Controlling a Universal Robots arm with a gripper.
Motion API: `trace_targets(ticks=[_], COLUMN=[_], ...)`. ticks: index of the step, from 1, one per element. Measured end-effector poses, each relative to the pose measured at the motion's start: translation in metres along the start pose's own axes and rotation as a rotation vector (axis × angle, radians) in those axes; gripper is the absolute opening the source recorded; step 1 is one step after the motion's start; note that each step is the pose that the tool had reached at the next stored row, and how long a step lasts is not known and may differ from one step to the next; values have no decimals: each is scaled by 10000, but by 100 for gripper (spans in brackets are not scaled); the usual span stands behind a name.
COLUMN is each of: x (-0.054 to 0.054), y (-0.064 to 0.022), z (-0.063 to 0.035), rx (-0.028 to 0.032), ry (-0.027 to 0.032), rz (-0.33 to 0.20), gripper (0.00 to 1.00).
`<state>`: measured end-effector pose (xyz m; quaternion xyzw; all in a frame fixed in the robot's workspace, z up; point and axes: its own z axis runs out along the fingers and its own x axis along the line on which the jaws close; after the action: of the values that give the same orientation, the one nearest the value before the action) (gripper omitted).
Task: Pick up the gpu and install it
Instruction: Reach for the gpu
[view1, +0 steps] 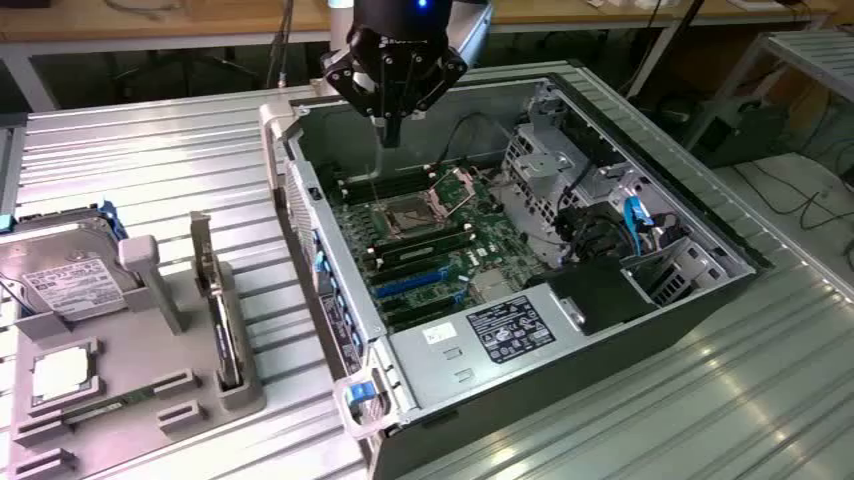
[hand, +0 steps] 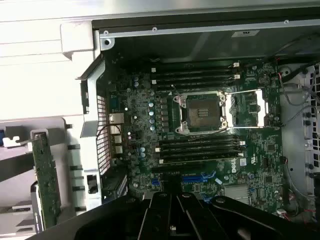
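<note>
The gpu (view1: 223, 325) stands on edge in a slot of the grey holder (view1: 147, 390) at the exterior view's left, its silver bracket at the far end. In the wrist view the gpu (hand: 47, 180) shows its green side beside the case wall. My gripper (view1: 390, 132) hangs over the far end of the open computer case (view1: 627, 300), above the motherboard (view1: 434, 250), well apart from the gpu. Its fingers (hand: 161, 215) are together and hold nothing. Below them lie the CPU socket (hand: 202, 112) and the blue slots (hand: 195, 178).
A silver hard drive (view1: 60, 280) with a white label, a CPU chip (view1: 60, 375) and a green memory stick (view1: 107, 408) sit on the same holder. Drive cage and cables (view1: 627, 225) fill the case's right side. The ribbed metal table (view1: 694, 400) surrounds the case.
</note>
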<state>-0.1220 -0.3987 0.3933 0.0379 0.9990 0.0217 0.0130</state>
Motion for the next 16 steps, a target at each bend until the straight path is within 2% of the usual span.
trace_targets(ticks=[10, 12, 13, 16], x=[85, 263, 306, 334], y=[-9, -35, -40, -44], z=[-2, -6, -7, -7], rx=[0, 0, 0, -1], ry=[0, -1, 0, -1], rz=[0, 0, 0, 1], gripper=[11, 11, 11, 11])
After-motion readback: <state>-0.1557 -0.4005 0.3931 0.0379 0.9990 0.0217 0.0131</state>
